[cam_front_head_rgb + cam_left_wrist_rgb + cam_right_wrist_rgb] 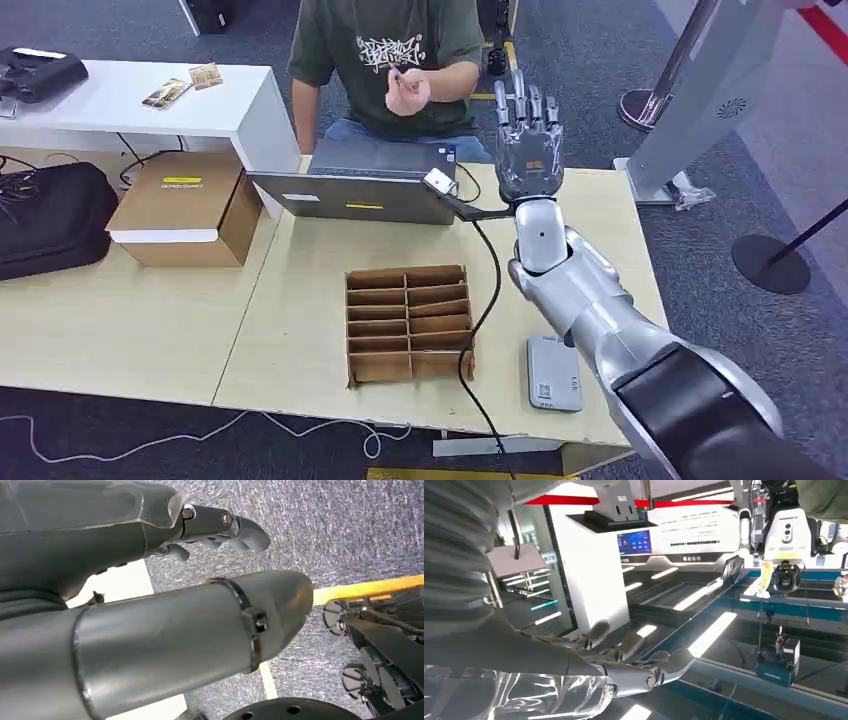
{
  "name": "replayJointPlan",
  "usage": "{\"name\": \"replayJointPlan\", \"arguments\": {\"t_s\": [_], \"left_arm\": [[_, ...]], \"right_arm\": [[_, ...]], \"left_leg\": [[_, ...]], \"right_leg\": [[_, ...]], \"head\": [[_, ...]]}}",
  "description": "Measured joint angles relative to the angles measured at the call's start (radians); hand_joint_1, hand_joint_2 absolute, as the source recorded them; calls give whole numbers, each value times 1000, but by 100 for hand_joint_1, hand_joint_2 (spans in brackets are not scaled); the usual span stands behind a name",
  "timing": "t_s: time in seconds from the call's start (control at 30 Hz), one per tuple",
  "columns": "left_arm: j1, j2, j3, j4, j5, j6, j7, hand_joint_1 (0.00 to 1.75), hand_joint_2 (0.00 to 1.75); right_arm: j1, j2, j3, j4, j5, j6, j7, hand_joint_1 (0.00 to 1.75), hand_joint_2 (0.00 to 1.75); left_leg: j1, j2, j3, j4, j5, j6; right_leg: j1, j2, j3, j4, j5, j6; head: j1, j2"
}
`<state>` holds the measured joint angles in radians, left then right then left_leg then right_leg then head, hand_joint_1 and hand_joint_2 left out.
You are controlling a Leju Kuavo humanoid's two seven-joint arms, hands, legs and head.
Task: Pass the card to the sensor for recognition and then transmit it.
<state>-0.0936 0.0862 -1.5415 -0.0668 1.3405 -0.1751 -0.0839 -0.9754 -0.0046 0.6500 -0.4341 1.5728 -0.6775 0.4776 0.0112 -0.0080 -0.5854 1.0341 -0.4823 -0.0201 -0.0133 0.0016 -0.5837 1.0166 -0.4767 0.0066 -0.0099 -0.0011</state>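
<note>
A: What is seen in the brown corrugated-cardboard divider tray (409, 322) on the pale wooden table (130, 320)?

B: Two columns of narrow slots; whether cards stand in them cannot be told. A flat grey rectangular card sensor (554, 373) lies beside it, near the table's front edge.

A: And the right hand (527, 140)?

B: It is raised upright to the right of the grey laptop (365, 183), fingers straight and spread, nothing held. A small thing is pinched in the seated person's hand (408, 91).

A: The left hand (220, 527)?

B: It is seen over grey carpet, fingers loosely curled, nothing gripped.
</note>
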Motion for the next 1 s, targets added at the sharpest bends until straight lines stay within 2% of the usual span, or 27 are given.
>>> {"name": "replayJointPlan", "arguments": {"t_s": [0.47, 0.77, 1.0], "left_arm": [[1, 0, 0, 0, 11, 0, 0, 0, 0], [3, 0, 0, 0, 34, 2, 0, 0, 0], [6, -2, 0, 0, 42, 4, 0, 0, 0]], "right_arm": [[5, 0, -13, -16, 0, 0, -10, 0, 175], [63, -5, -93, -118, 0, 0, -22, 0, 175], [160, -49, -156, -248, 0, 0, -3, 0, 175]], "left_leg": [[0, 0, 0, 0, 0, 0], [0, 0, 0, 0, 0, 0], [0, 0, 0, 0, 0, 0]], "right_leg": [[0, 0, 0, 0, 0, 0], [0, 0, 0, 0, 0, 0], [0, 0, 0, -1, 0, 0]], "head": [[0, 0], [0, 0], [0, 0]]}}
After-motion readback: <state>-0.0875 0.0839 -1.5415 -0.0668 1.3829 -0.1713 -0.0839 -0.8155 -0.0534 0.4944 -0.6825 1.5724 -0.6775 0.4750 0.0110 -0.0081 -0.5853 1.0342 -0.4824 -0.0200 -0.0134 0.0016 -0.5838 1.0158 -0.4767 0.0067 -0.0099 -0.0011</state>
